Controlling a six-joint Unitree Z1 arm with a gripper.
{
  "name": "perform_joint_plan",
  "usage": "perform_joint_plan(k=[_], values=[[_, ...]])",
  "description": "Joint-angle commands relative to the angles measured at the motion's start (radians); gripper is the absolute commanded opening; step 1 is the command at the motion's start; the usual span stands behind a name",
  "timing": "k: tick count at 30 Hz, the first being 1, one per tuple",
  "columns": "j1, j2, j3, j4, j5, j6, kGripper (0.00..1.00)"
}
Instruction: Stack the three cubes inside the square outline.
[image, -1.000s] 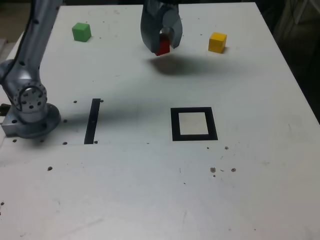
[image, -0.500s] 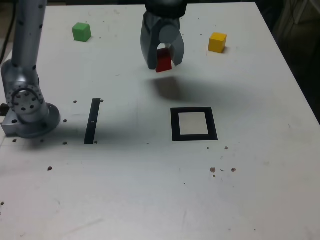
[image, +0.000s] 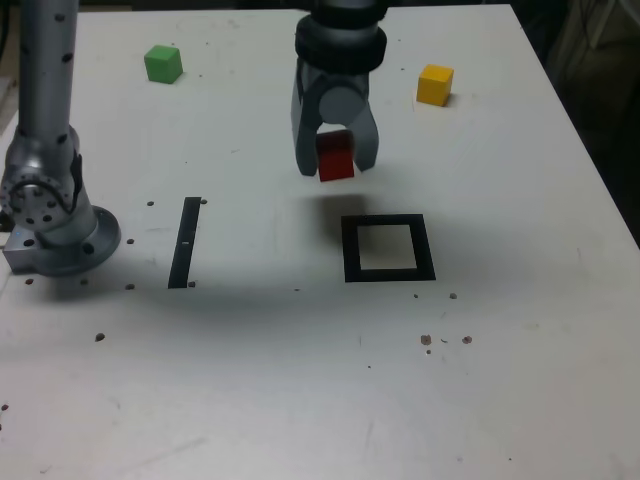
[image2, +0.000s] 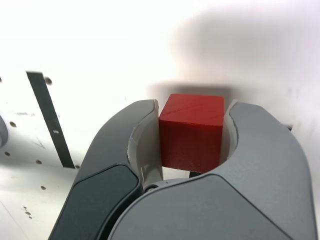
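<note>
Exterior view, clocked from the red cube (image: 336, 156): we have green cube (image: 163, 64) at ten; gripper (image: 338, 168) clamps red aloft, early release could drop it; square outline (image: 350, 250) at five, off-centre placement could topple our stack; yellow cube (image: 434, 86) at two.

Cube (image: 335, 155) in hand (image: 338, 168), strip (image: 185, 243) left of square outline (image: 390, 275), exterior view

A white tabletop (image: 230, 380) fills most of the room I work in, pale light pooling toward its near edge, soft shadow across its middle. Dark spots and a straight black strip (image: 185, 243) mark the surface; beyond its right edge, in the exterior view, lies a dim, dark background (image: 590, 110).
</note>
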Motion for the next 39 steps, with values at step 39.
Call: perform_joint_plan(k=[39], values=[[-0.218, 0.184, -0.138, 0.010, -0.057, -0.077, 0.39]])
